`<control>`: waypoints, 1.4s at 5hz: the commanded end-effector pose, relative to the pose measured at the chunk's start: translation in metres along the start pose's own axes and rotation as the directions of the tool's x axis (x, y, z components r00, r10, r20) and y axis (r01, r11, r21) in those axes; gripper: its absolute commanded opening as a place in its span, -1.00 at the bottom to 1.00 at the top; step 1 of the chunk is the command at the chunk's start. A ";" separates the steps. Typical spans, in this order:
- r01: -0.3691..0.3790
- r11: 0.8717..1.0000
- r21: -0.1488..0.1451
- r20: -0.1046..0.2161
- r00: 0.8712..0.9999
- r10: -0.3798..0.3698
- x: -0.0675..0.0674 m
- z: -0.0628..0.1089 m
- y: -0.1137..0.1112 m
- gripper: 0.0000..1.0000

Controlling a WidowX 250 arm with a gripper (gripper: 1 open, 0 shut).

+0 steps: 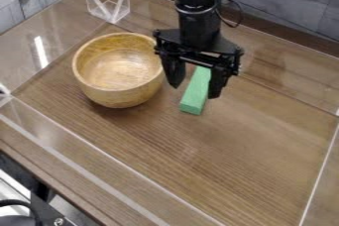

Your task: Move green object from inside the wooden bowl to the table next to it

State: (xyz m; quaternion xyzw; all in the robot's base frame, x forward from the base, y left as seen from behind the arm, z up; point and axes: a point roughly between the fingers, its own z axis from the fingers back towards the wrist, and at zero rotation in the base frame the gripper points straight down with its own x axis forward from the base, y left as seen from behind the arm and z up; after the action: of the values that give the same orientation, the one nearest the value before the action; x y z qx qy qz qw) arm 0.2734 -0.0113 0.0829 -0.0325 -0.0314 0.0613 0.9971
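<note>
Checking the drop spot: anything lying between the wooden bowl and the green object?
Nothing loose. In the camera view only a strip of bare table separates the wooden bowl from the green object; one finger of the open end effector hangs over it.

The scene is evenly and fairly brightly lit from overhead. Pale glare is seen on the table (252, 161) behind the arm and along the clear plastic walls (40, 126). Soft, short shadows are cast beneath the wooden bowl (119, 69) and the green object (196, 93). Detail is softened by low resolution, and edges appear slightly blurred.
</note>
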 end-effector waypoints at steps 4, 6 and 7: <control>0.131 0.990 -0.049 0.079 0.989 -0.126 0.007 0.049 -0.005 1.00; 0.227 0.973 -0.046 0.082 0.971 -0.223 0.007 0.047 -0.003 1.00; 0.268 0.962 -0.044 0.073 0.962 -0.264 0.002 0.040 -0.003 1.00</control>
State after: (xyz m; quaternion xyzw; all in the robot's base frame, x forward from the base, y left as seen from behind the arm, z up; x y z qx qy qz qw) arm 0.2703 -0.0113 0.1121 -0.0552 -0.0475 -0.0646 0.9952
